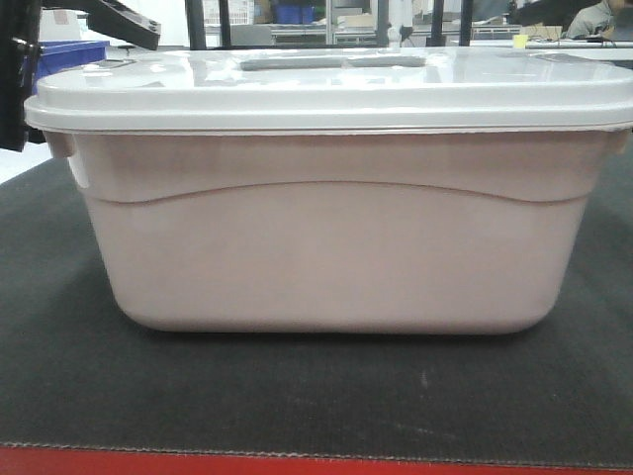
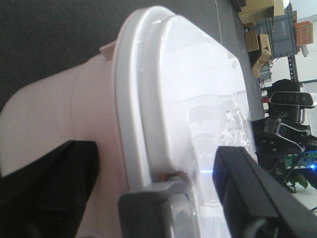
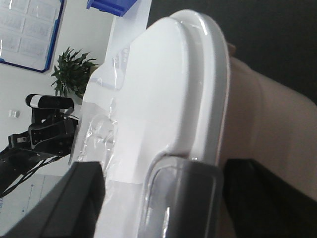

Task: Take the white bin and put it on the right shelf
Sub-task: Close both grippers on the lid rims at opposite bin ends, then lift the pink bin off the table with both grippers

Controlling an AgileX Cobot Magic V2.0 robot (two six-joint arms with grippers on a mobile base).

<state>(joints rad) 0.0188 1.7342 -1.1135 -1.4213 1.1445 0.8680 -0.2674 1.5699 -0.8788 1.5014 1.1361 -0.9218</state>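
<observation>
A black mat on a red-edged table carries the white bin, a pinkish tub under a pale grey lid with a sunken handle, blocking most of the room behind. A blue crate peeks past its corner. The left gripper and right gripper each gape wide astride one end of the lid rim.

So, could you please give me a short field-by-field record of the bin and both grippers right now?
object: white bin, upright, lid on
resting on: black mat
left gripper: fingers either side of the lid rim at one end; grip not confirmable
right gripper: same at the opposite end
background: blue crate behind the bin
right shelf: not identifiable in these views
</observation>
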